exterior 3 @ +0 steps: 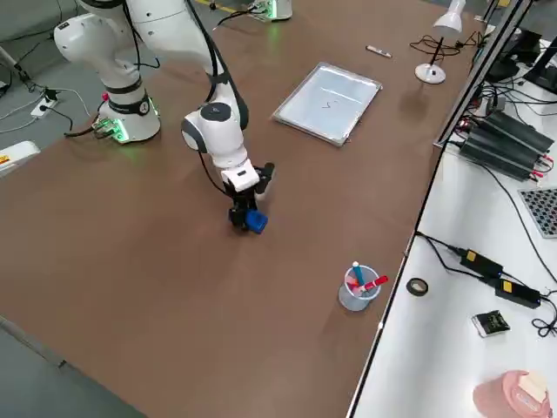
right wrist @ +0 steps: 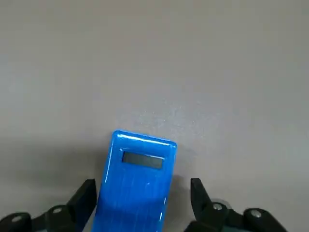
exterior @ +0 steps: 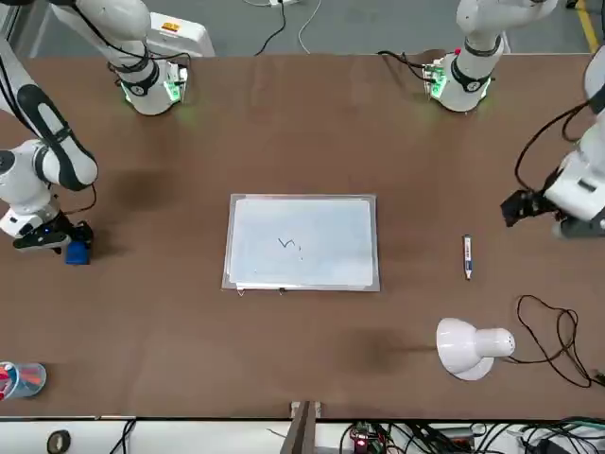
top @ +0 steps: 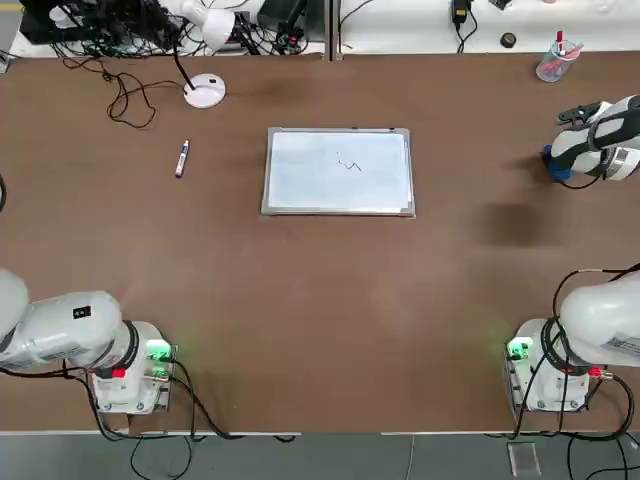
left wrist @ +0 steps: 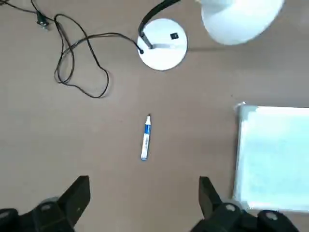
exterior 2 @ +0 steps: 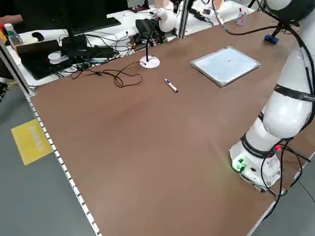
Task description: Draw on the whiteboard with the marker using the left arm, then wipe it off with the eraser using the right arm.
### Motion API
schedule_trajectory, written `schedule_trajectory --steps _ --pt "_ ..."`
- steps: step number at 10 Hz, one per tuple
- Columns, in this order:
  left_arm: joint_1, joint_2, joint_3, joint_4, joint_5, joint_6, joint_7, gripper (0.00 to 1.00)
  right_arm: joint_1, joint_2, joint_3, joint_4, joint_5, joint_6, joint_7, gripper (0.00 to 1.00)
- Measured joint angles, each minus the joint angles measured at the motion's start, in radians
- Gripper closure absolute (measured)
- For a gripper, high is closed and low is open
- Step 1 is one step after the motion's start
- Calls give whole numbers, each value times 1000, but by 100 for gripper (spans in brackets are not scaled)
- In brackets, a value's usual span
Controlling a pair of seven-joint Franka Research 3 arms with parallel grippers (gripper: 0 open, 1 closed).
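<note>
Left arm (top: 60, 330): white rounded shells, grey joint bands, small black square marking on upper link, red tab near base. Base by table (top: 320, 300) near edge: white block, green light, black cables trailing off edge. Left gripper (left wrist: 143, 205): black, two angular fingers, round screw heads at roots.

Right arm (top: 600, 320): same white shells, grey bands, green-lit base, black cable looped along links. Right gripper (right wrist: 143, 203): black fingers, silver screws.
</note>
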Motion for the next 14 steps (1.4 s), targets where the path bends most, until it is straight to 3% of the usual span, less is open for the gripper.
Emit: schedule_trajectory --steps 1,3,4,5,9,14 --pt "0 -31 17 7 -25 -31 17 0 0 1 0 0 0 2 0 23" --pt "-9 -94 47 10 -62 -104 31 0 0 4 1 0 0 10 0 30" --pt "-25 -121 72 10 -86 -145 40 0 0 5 1 0 0 12 0 41" --pt "-49 -146 105 9 -110 -179 43 0 0 5 1 0 0 14 0 44" --pt "-131 -200 201 3 -134 -248 52 0 0 5 2 0 2 15 7 44" --pt "-139 -199 218 -10 -134 -252 52 0 16 4 32 12 5 11 172 44"
